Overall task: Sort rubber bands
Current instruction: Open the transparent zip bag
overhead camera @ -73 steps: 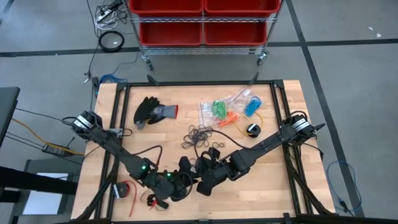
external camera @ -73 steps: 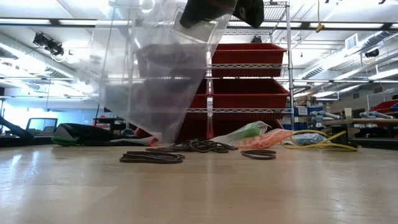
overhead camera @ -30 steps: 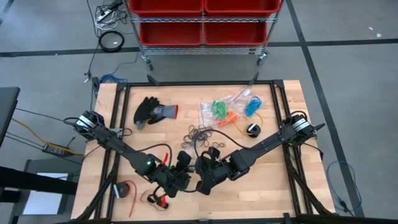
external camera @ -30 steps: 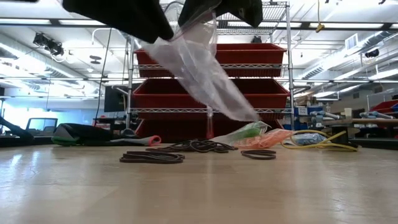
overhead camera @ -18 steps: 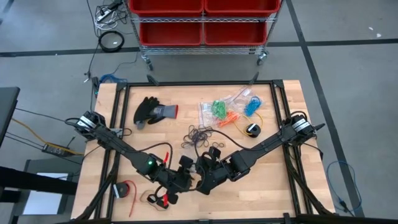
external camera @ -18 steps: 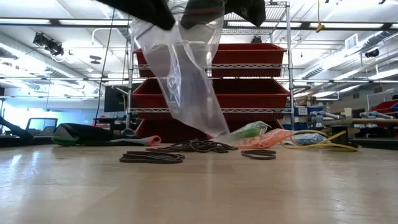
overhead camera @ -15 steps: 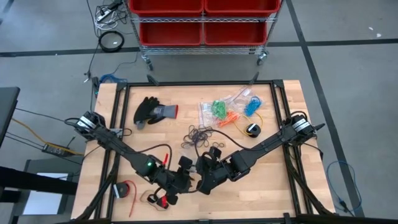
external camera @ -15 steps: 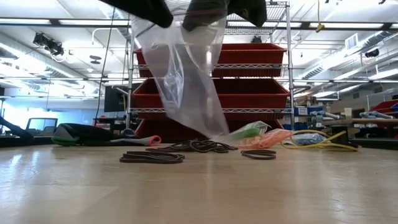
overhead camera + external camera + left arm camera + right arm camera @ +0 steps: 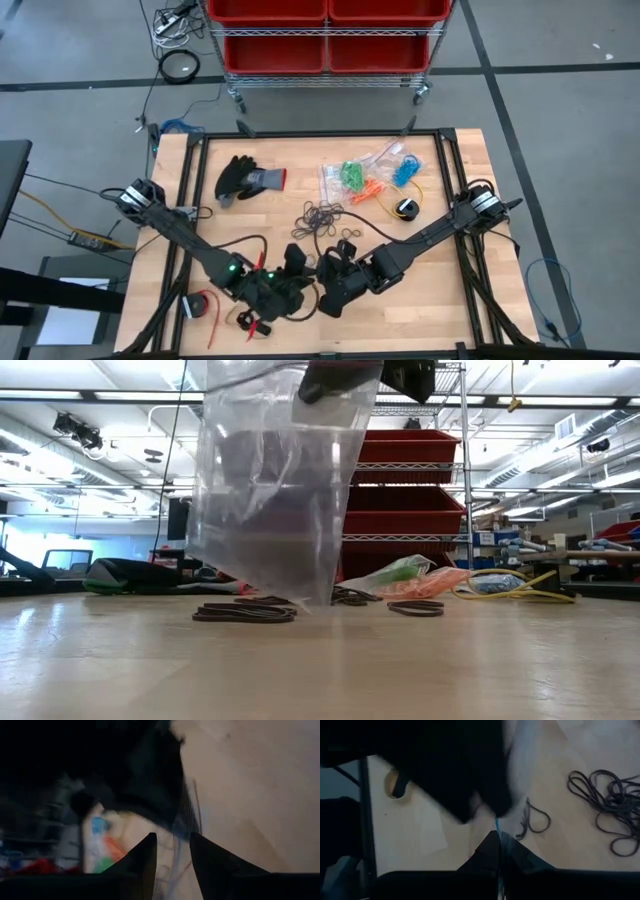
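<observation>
Sorting mostly done, empty clear bag [image 9: 270,490] held up mid-table.

Looks like colours already bagged: green, orange and blue bands [image 9: 352,176] sitting in clear packets at the far side of the table [image 9: 450,300]. Black rubber bands [image 9: 322,217] left loose in a tangle mid-table, a few more strays nearer the arms. Nothing visible inside the hanging bag, so black ones probably next. Both arms reaching in high toward the near-middle, wrists almost meeting. Right gripper [image 9: 497,851] clenched tight on the bag's edge. Left gripper [image 9: 172,852] right beside it with fingers partway apart, can't tell if pinching the bag or just hovering at its mouth. Glove [image 9: 245,178] lying untouched off to the far left.
</observation>
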Available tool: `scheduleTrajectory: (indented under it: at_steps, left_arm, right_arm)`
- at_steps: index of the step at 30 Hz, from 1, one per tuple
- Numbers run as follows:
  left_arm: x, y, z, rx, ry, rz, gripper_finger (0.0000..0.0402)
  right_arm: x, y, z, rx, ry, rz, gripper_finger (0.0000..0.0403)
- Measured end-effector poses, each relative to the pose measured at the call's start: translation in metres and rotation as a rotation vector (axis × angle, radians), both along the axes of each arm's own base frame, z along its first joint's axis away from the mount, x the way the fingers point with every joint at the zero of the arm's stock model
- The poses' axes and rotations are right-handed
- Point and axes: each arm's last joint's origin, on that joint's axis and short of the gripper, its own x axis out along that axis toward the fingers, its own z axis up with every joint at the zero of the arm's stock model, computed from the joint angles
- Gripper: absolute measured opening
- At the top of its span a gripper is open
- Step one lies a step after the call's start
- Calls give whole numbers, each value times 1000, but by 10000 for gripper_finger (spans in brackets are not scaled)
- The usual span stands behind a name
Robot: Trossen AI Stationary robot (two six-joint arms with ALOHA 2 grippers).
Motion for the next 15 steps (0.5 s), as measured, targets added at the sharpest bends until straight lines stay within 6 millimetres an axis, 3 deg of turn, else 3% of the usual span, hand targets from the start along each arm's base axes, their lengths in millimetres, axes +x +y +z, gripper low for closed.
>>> scheduleTrajectory:
  at_steps: [6,15]
  left_arm:
    - [7,14,-7,-209,136,-58,127]
    - [11,24,-12,-268,226,-92,127]
  right_arm:
    - [-2,5,0,1,-5,19,0]
    - [-1,5,1,4,-7,18,0]
